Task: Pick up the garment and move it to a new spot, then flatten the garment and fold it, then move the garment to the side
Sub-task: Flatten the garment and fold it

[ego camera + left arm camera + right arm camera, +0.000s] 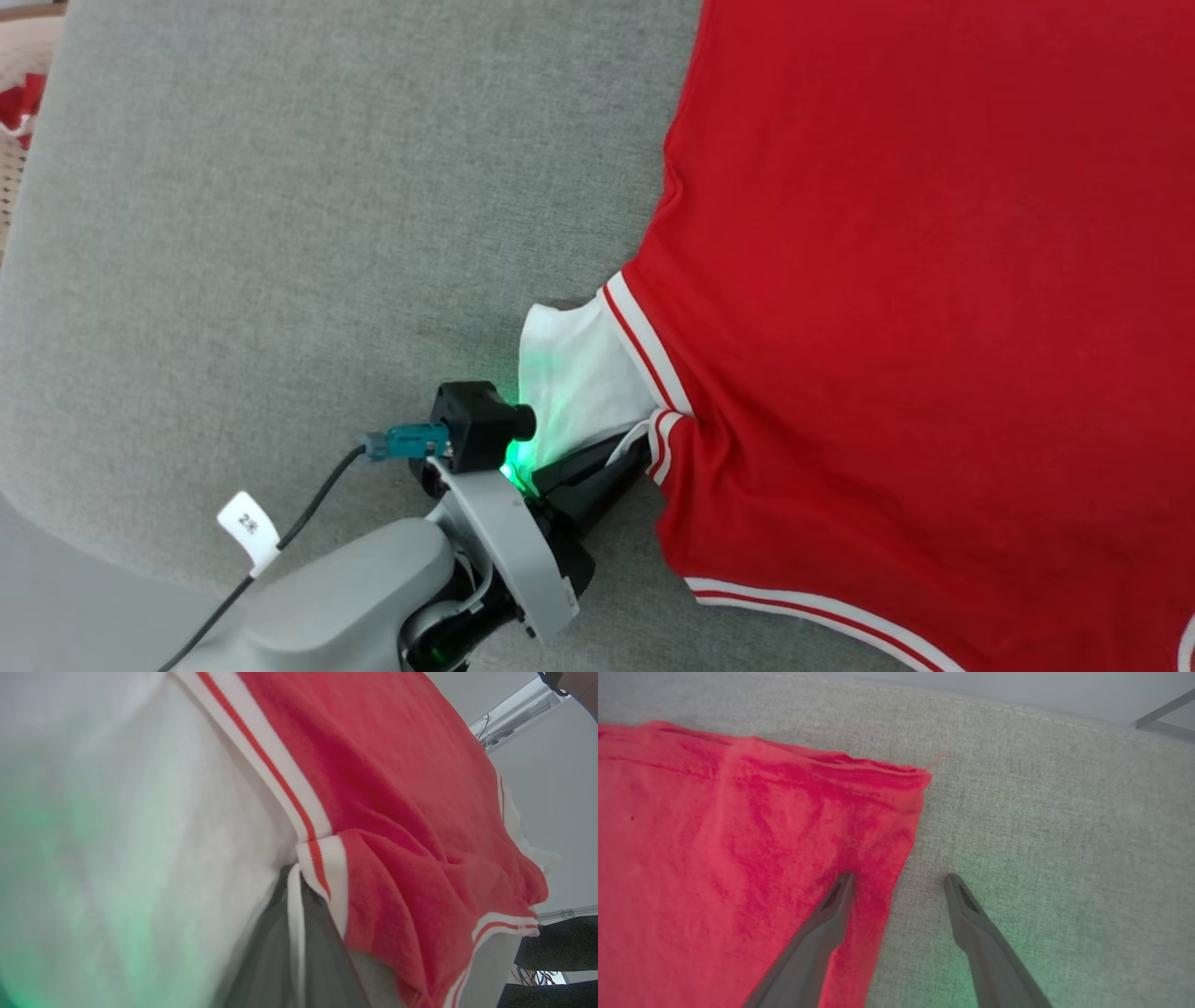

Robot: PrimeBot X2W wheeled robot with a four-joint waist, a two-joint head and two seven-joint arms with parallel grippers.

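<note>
Head view: the garment (934, 280) lies spread over the right half of the frame on the grey upholstered surface (280, 233), plain red side up. Its striped trim runs along the lower centre. A flap of white inner cloth (569, 373) sticks out at the left edge. My left gripper (644, 450) sits at lower centre, its jaws together and clamped on the trim at that opening.

Left wrist view: the grip is confirmed. My left gripper (293, 882) rises from the bottom centre with a white strip of hem pinched between its dark fingers. The garment (397, 812) bunches to the right of the pinch and the white inner cloth (117, 835) fills the left.

Right wrist view: my right gripper (899, 879) stands wide apart and holds nothing. One finger is over the garment (738, 858) and the other over the grey upholstered surface (1041, 835). The cloth's side edge runs between them, below a squared corner at upper centre. I cannot tell whether the fingertips touch.

Assessment: the garment is laid out, so placing appears done. Flattening is in hand, with puckers at my left grip. No fold is visible, so folding and the move aside remain.
</note>
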